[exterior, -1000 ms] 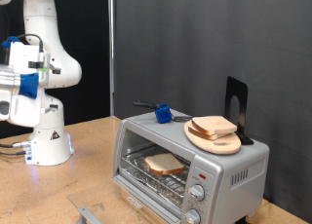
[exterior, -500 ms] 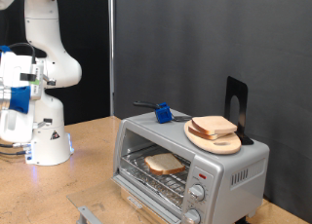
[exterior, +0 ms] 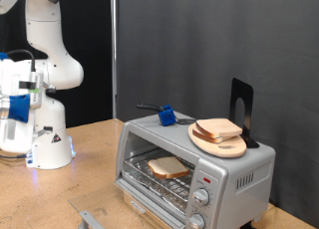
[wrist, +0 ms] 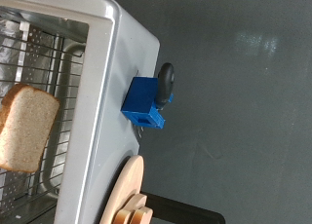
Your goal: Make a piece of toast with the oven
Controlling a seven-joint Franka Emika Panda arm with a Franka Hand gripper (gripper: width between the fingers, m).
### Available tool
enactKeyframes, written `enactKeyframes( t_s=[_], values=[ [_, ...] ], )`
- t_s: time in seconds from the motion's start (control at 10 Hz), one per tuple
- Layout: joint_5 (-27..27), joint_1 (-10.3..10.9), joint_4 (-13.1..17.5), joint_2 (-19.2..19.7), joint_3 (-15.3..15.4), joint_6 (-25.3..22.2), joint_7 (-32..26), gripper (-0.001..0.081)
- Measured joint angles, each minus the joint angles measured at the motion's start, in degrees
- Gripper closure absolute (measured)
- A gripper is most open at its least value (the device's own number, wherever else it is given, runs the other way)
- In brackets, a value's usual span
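**Toast on the rack, gripper far from the oven**

In the exterior view the gripper [exterior: 14, 114] is at the far left side of the picture, in front of the white arm's base [exterior: 48, 144]. It is well apart from the oven [exterior: 195, 169], which stands at the lower right of that view. The fingers are not clear enough to see, so one cannot tell if they are apart or together; nothing shows between them.

The piece of toast [exterior: 167, 167] lies flat on the wire rack [exterior: 164, 179] inside the oven, far from the gripper. The oven door [exterior: 140, 209] is folded down open in front. In the wrist view the same slice [wrist: 26, 127] shows on the rack behind the oven's front frame.

On the oven's top, further from the gripper, rests a round wooden plate [exterior: 218, 142] with two more bread slices [exterior: 218, 128] on it. Beside the plate sits a small blue block [exterior: 166, 115] with a dark handle [exterior: 148, 107].
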Motion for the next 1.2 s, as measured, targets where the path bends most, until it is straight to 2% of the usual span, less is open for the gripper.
enactKeyframes(
  t_s=[0.2,0.6,1.2],
  values=[
    [0.0,0.24,-0.63,0.65,0.38,5.03,2.73,0.0006],
    [0.09,0.67,-0.3,8.07,2.45,14.78,4.6,0.0006],
    [-0.59,0.64,0.19,18.91,3.55,27.71,-3.19,0.0006]
  ],
)
